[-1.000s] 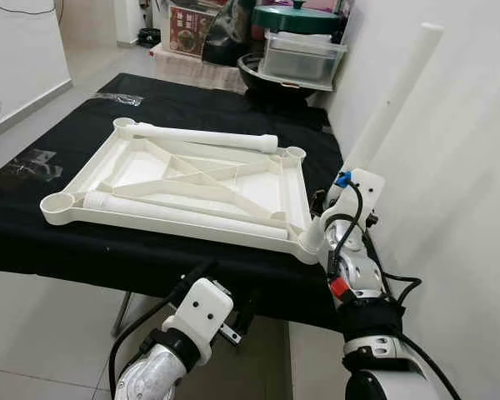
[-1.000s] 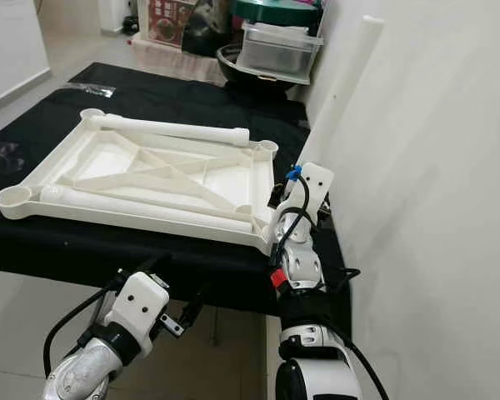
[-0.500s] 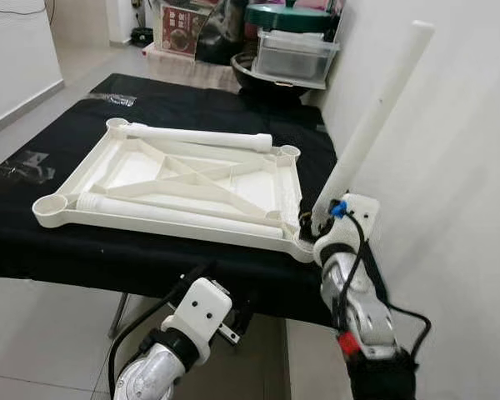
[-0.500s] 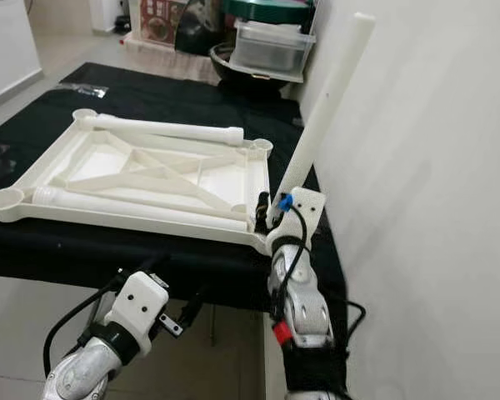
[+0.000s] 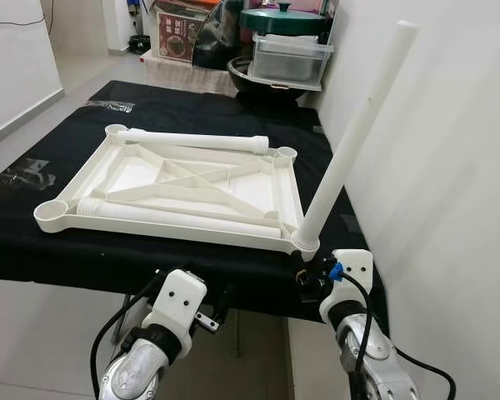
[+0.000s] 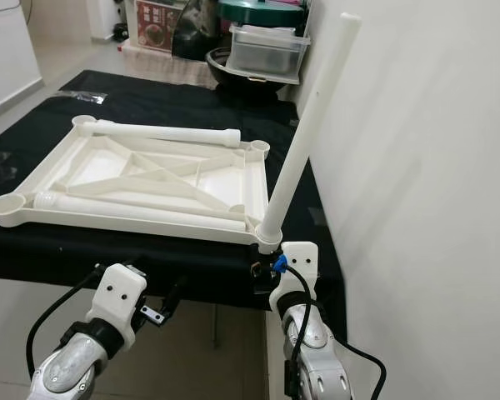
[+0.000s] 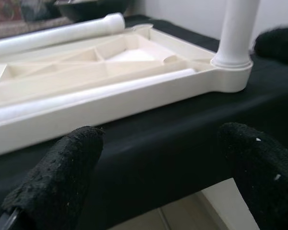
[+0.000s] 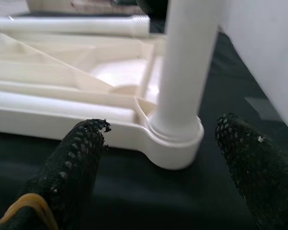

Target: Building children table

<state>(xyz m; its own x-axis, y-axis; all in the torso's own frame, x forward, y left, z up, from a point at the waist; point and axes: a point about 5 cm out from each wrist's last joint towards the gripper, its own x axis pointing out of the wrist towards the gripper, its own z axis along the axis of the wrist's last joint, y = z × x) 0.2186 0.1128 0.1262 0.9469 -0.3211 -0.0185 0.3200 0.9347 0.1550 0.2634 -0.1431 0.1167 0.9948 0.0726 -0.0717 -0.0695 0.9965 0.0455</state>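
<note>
**Standing leg seated in the near right corner socket**

Looking down from the head camera, you see the white table top (image 5: 192, 179) lying upside down on the black cloth (image 5: 150, 108), its ribbed underside facing up. One white leg (image 5: 350, 146) stands in the corner socket (image 5: 305, 242) nearest your right arm, tilted a little toward the wall (image 5: 450, 167). Two more legs lie inside the frame: the far leg (image 5: 196, 140) along the far edge and the near leg (image 5: 175, 217) along the near edge.

Your right gripper (image 8: 168, 163) sits just in front of that corner, above the level of the cloth. Its fingers (image 8: 77, 163) are spread wide on either side of the socket and touch nothing; the standing leg rises between them but apart from both.

Your left gripper (image 7: 158, 177) hangs before the near edge of the cloth, its fingers (image 7: 62, 167) also spread wide and empty, pointing at the side of the frame.

Behind the cloth you have a clear plastic box (image 5: 292, 60) and a green lid (image 5: 287, 18).
</note>
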